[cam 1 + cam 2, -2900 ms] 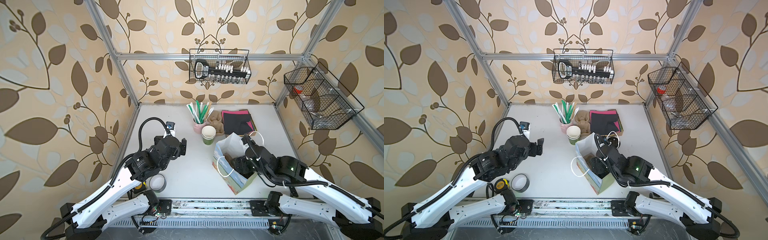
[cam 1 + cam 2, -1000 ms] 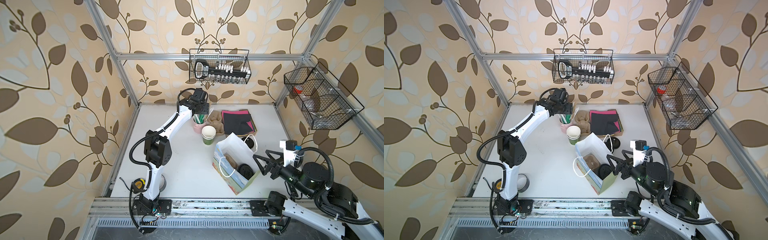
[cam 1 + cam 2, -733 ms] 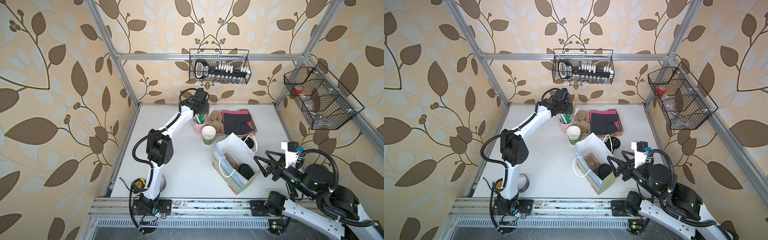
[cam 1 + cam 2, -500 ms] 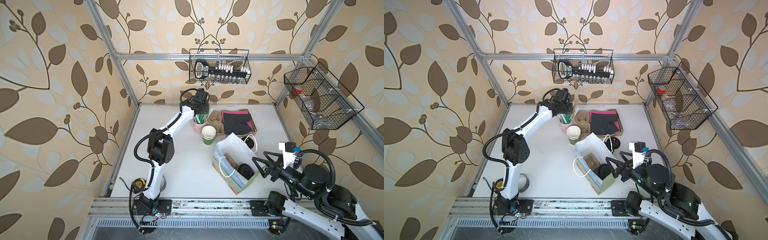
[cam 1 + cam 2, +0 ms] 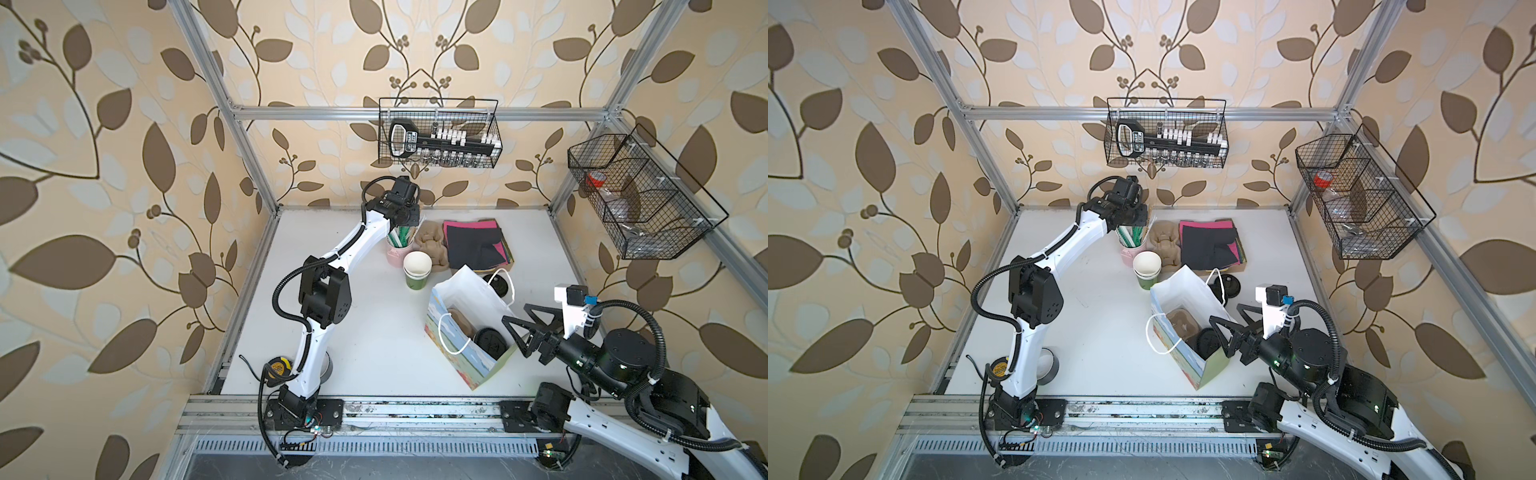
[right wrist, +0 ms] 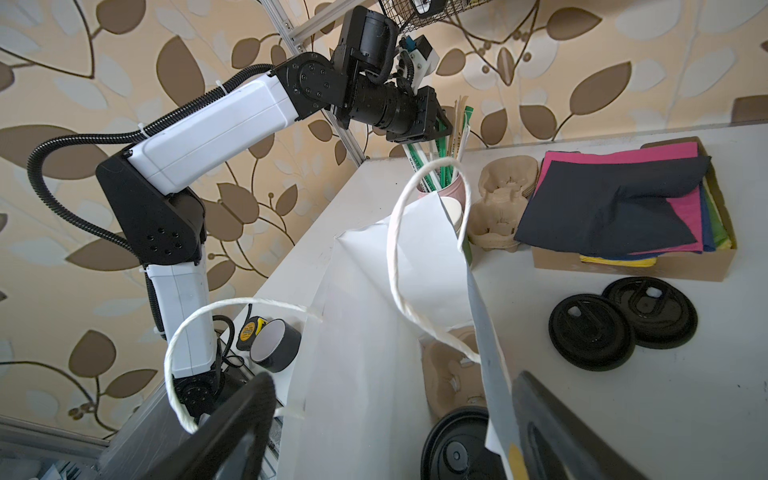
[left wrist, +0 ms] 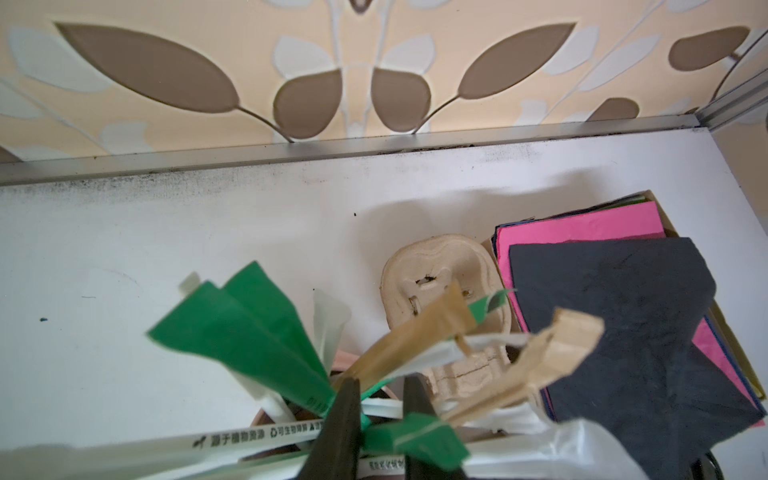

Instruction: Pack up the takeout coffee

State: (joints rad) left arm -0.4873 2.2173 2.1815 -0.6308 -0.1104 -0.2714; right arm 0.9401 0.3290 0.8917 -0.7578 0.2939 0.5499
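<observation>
1. In both top views the left hand [image 5: 406, 219] [image 5: 1134, 220] hangs over the pink cup [image 5: 394, 254] [image 5: 1128, 252] of wrapped straws [image 5: 400, 240] [image 5: 1130, 239] at the back of the surface [image 5: 365, 332] [image 5: 1100, 324].
2. Also in both top views, the right hand [image 5: 514, 313] [image 5: 1224, 313] sits at the right-hand rim of the open paper bag [image 5: 465, 286] [image 5: 1183, 286]. Its fingers are spread wide and hold nothing.
3. The takeout coffee [image 5: 490, 341] [image 5: 1210, 343] stands inside the bag with its black lid up, just beside a brown cup carrier [image 5: 459, 318] [image 5: 1181, 322].
4. In the left wrist view, the left hand [image 7: 378, 411] has its two dark fingers [image 7: 340, 419] close together, with wrapped straws [image 7: 249, 340] in the narrow gap. I cannot tell whether they clamp one.
5. In the right wrist view, the right hand [image 6: 386, 390] has its fingers [image 6: 552, 428] far apart, with the bag's mouth [image 6: 365, 332] between them. The coffee's lid [image 6: 455, 451] shows low in the bag, and two loose black lids [image 6: 590, 328] lie outside on the surface [image 6: 665, 395].
</observation>
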